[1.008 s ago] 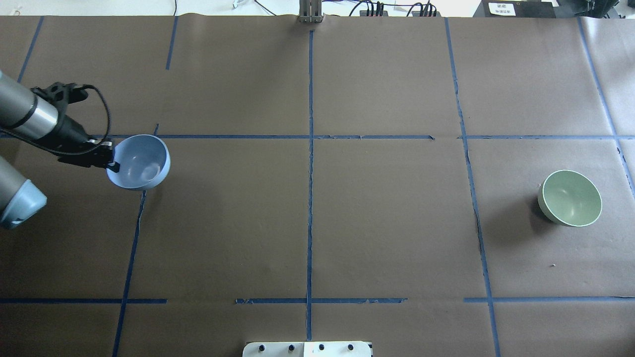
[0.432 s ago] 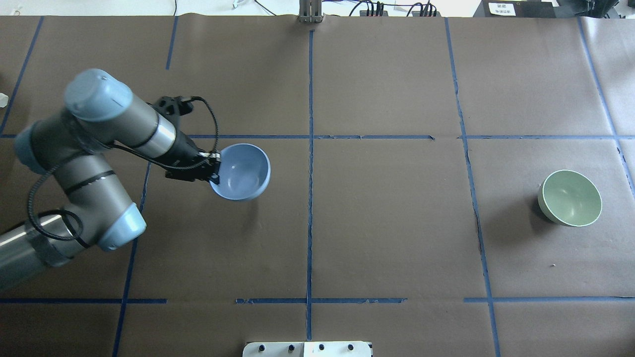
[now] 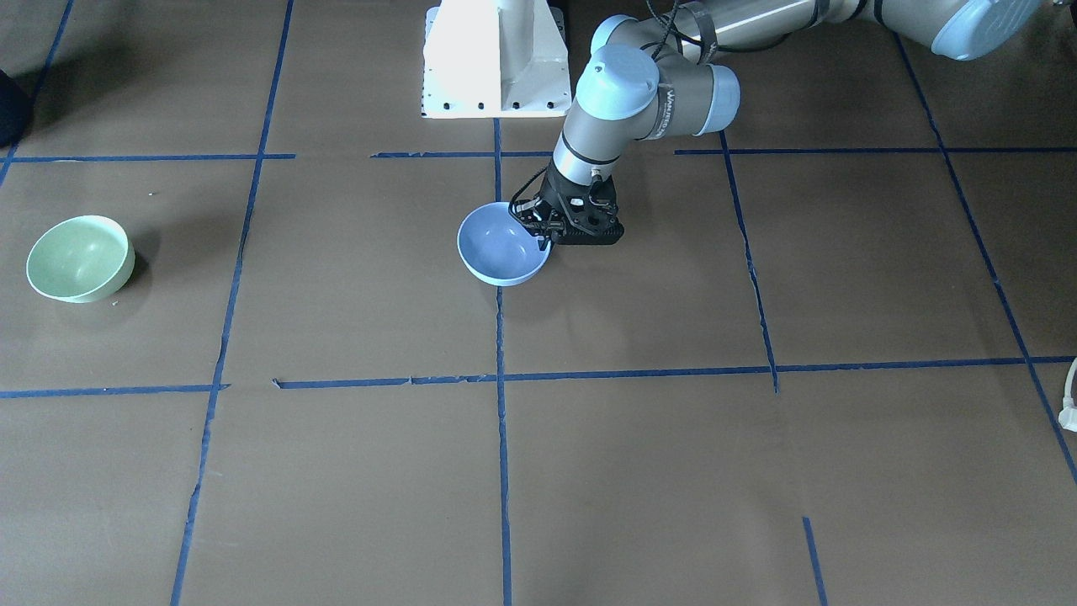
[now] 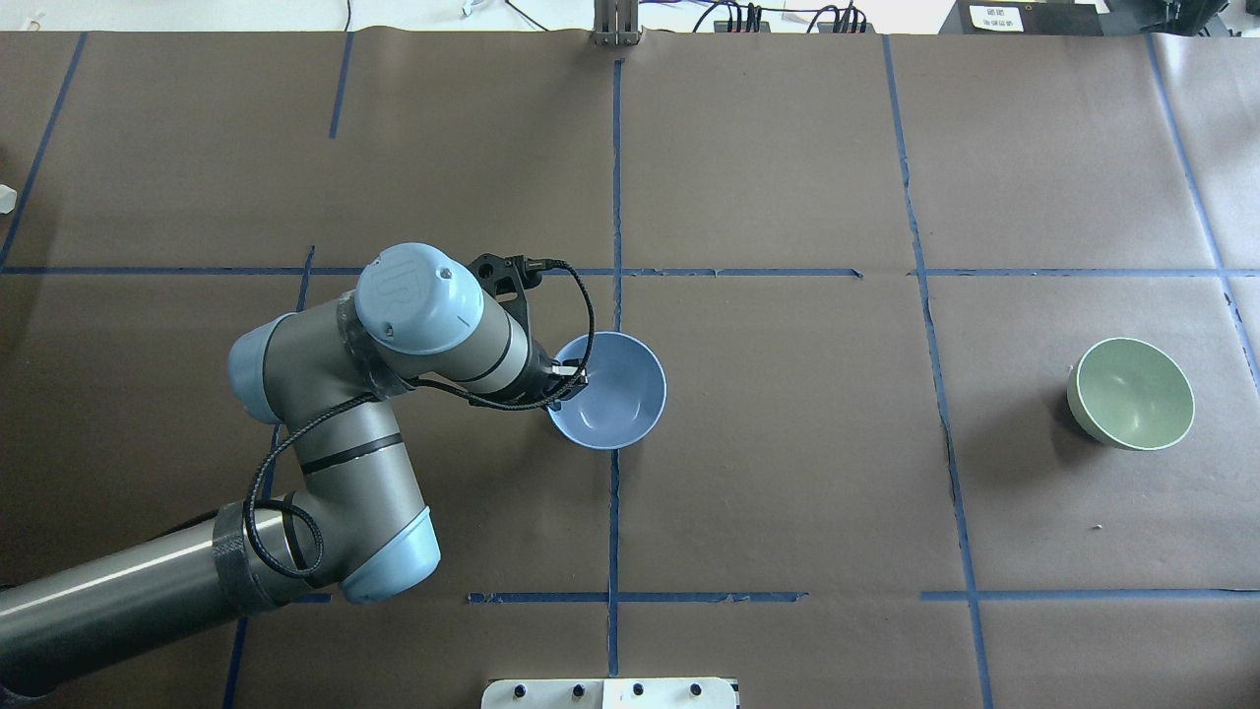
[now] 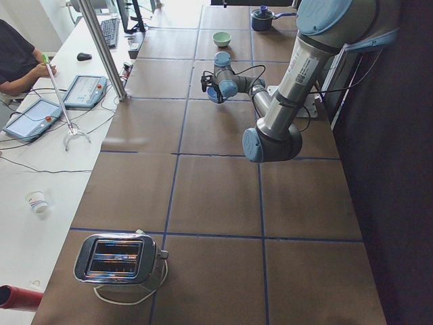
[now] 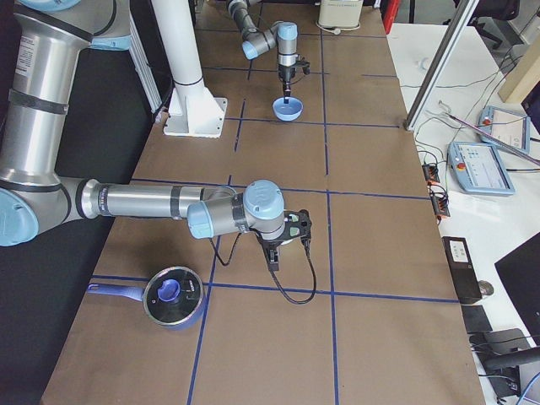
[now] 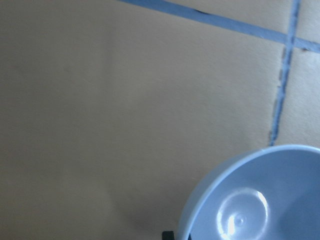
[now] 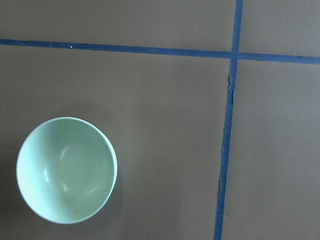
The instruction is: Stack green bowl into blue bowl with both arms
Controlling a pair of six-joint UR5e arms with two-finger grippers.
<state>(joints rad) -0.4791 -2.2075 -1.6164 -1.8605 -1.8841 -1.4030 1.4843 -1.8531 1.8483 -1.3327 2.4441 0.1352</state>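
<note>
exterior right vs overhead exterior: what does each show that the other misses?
Exterior right only: the right arm, the right end effector pointing down at the table, and a lidded saucepan beside it. That end effector is open.
Overhead only: the whole green bowl, standing alone on the right side. It shows only partly in exterior right, behind the right end effector.
Both: the left arm, with the left end effector clamped on the rim of the blue bowl.

A robotics lab: tape-gridded table [image 4: 787, 473], teach pendants [image 5: 84, 91], seated operator [image 5: 15, 57].
</note>
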